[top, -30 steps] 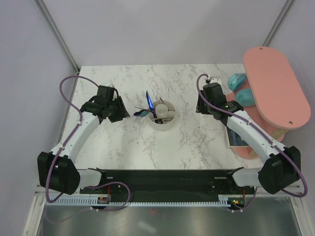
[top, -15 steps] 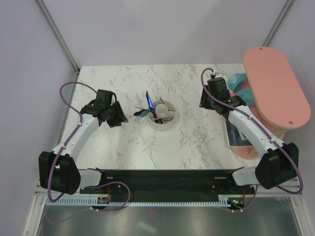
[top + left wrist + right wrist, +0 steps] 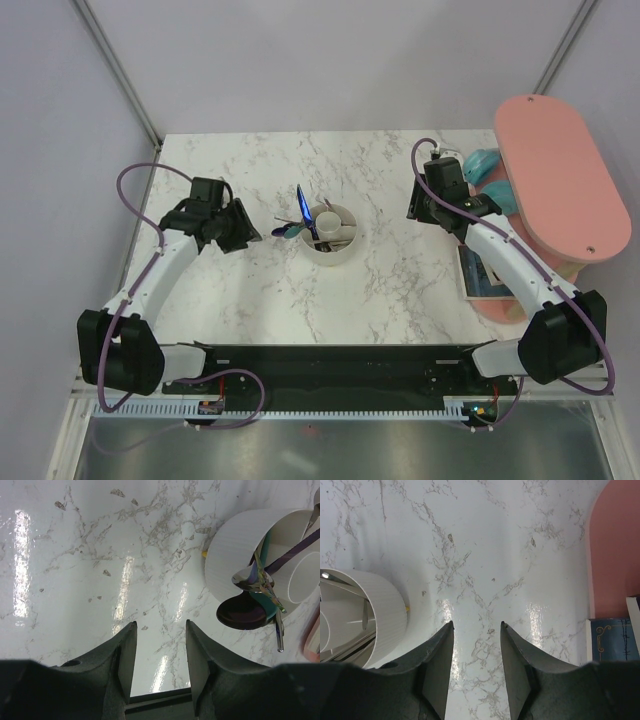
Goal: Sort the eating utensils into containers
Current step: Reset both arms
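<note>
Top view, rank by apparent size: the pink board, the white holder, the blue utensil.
1. pink board, by far the largest.
2. white holder.
3. blue utensil, a thin sliver sticking up out of the holder.

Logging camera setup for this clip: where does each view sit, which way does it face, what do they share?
Top external: above and behind the robot, looking down on table, both arms, holder.
Left wrist: on left arm, facing down past left gripper at table; holder at right.
Right wrist: on right arm, down past right gripper; holder at left.
All share the holder.
</note>
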Available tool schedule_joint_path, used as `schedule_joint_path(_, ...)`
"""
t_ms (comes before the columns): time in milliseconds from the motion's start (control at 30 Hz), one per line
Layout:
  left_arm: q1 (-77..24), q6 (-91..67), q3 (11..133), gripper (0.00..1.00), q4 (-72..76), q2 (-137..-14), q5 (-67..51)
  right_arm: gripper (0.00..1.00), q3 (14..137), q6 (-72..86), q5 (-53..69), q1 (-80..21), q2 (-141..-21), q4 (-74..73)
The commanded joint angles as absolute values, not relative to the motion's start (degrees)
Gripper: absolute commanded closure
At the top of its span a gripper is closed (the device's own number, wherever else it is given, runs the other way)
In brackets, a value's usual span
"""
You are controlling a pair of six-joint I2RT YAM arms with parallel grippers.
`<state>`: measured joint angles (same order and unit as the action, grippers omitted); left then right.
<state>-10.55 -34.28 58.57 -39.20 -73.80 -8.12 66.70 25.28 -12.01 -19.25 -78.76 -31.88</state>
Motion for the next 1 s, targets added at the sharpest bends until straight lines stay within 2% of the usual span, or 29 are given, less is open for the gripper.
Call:
schedule_joint_path(0,-9.84,-33.14,58.54,0.50,-36.65,-72.86,-9.84,0.50,68.47,25.75,-13.36,-18.90,-78.66,-31.99)
schedule_joint_path(567,-9.23,-31.91,60.29,0.51,-35.51,-76.02,-11.42,0.50,65.48,27.95,-12.22,-18.90,-78.57,-31.73)
schedule_joint_path(967,-9.23,-31.73,60.21,0.51,-35.33,-75.85,-10.99,0.50,68.29,27.77,-10.90,-18.98,-81.38,-31.82)
